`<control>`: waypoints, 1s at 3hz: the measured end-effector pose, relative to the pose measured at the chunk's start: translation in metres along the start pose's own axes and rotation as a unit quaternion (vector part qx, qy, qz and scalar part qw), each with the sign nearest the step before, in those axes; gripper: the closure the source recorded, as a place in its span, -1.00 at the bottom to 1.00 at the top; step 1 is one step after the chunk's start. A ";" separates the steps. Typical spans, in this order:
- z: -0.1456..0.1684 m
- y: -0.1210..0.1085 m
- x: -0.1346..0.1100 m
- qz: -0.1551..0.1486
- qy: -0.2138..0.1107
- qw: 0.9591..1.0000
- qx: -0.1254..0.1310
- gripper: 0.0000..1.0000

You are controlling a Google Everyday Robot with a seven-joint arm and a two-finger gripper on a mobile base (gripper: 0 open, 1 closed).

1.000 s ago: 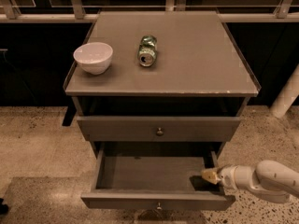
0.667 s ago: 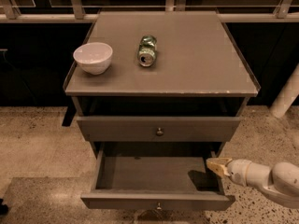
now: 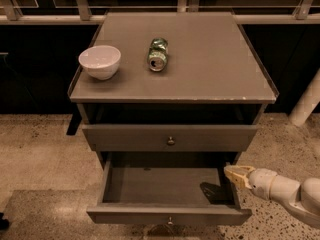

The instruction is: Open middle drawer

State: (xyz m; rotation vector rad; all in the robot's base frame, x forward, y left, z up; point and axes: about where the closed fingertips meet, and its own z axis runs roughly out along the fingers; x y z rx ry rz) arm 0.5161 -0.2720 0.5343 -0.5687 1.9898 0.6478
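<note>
- Middle drawer (image 3: 167,185): pulled well out of the cabinet, inside bare, knob (image 3: 170,220) at the centre of its front. It sits directly below the upper drawer (image 3: 125,138).
- Gripper (image 3: 231,173): at the middle drawer's right wall, toward its back corner. I cannot tell if it touches the rim, but it is open. The arm (image 3: 285,189) trails off to the drawer's right.
- Step in hand: judged the last, since the drawer looks open enough. The next move calls for drawing the gripper rightward, clear of the wall, without nudging the drawer inward.
- Edges: the drawer's right wall lies beside the gripper, the upper drawer's lower edge above it.
- Open room: bare floor (image 3: 40,149) lies right of and before the middle drawer.
- Tabletop (image 3: 215,59): above the middle drawer, carrying a bowl (image 3: 100,61) and a can (image 3: 158,54), both well apart from the drawer.
</note>
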 end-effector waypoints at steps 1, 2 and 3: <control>0.000 0.000 0.000 0.000 0.000 1.000 0.000 -0.76; 0.000 0.000 0.000 0.000 0.000 1.000 0.000 -1.00; 0.000 0.000 0.000 0.000 0.000 1.000 0.000 -1.00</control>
